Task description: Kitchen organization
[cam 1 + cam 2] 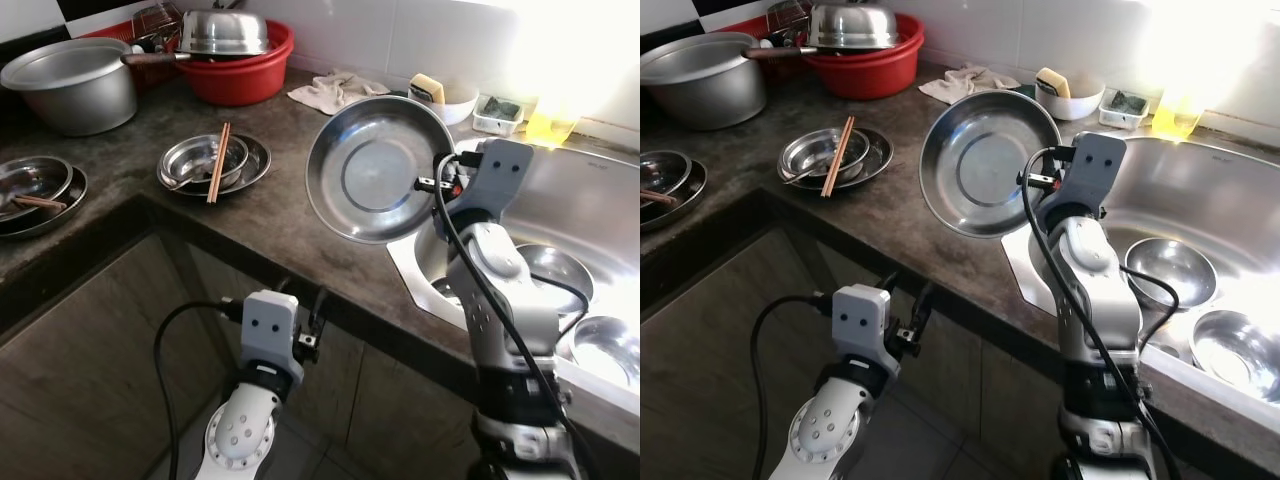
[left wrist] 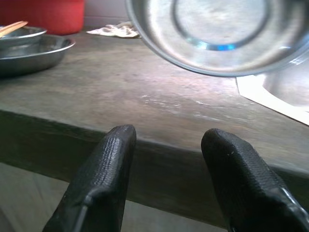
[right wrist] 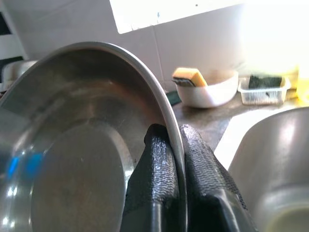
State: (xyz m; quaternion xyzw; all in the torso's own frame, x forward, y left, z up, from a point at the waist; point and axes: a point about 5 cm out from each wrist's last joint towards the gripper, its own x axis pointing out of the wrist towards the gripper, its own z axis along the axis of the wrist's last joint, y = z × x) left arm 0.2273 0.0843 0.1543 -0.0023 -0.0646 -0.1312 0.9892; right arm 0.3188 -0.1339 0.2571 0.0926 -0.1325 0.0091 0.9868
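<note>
A round steel plate (image 1: 375, 168) hangs tilted above the dark counter's edge, its inside facing me. My right gripper (image 1: 432, 184) is shut on its rim, and the right wrist view shows both black fingers (image 3: 161, 174) pinching that rim (image 3: 175, 140). Below the counter edge sits my left gripper (image 1: 302, 312), open and holding nothing; its fingers (image 2: 106, 169) point at the counter front. On the counter to the left lies a steel dish stack with chopsticks (image 1: 215, 160), and two more steel dishes (image 1: 35, 188) lie at the far left.
A steel sink (image 1: 590, 215) at the right holds two steel bowls (image 1: 548, 268). At the back stand a large grey pot (image 1: 75, 82), a red basin with a steel lid (image 1: 240, 62), a cloth (image 1: 335, 88), a white sponge bowl (image 1: 445, 98) and a small tray (image 1: 498, 112).
</note>
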